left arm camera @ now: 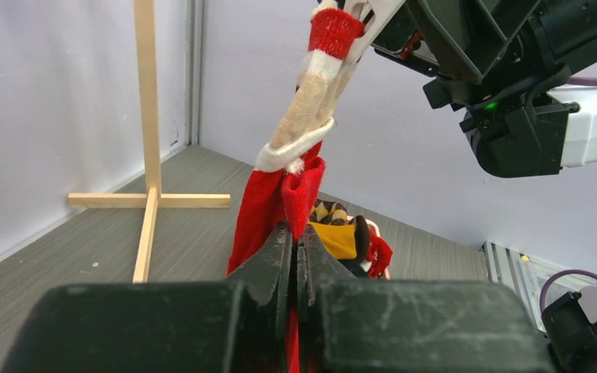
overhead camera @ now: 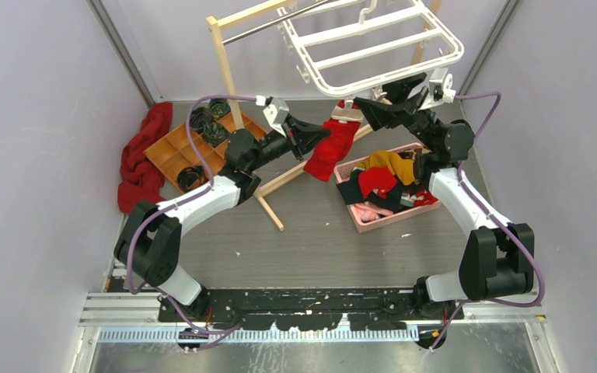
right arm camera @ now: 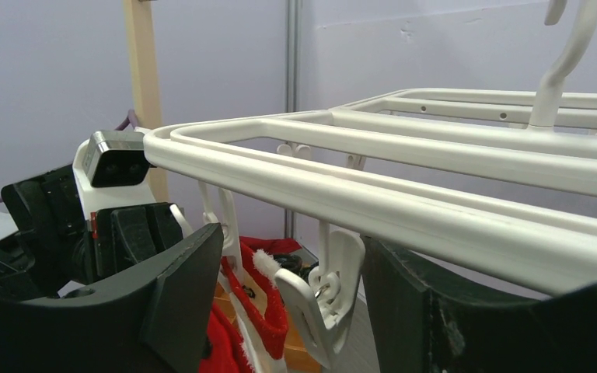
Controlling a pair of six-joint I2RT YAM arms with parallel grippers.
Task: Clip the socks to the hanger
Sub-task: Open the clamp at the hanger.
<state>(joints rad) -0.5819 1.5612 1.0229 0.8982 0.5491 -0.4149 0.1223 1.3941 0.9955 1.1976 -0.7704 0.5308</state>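
The white hanger (overhead camera: 373, 43) hangs at the back, its frame close in the right wrist view (right arm camera: 357, 186). A red sock (overhead camera: 333, 148) with a white patterned cuff hangs from one of its clips (right arm camera: 229, 225). My left gripper (overhead camera: 321, 137) is shut on the sock's red lower part (left arm camera: 280, 202) and holds it taut, jaws pressed together on the fabric. My right gripper (overhead camera: 385, 97) is open under the frame's near corner. Its fingers (right arm camera: 179, 287) straddle an empty white clip (right arm camera: 330, 299), with the sock's cuff (right arm camera: 268, 311) just left of that clip.
A pink basket (overhead camera: 396, 219) of mixed garments sits under the right arm. A wooden tray (overhead camera: 172, 148) with dark items and a dark red cloth (overhead camera: 140, 159) lie at the left. The wooden rack (overhead camera: 225, 62) and its floor bars stand behind the left gripper.
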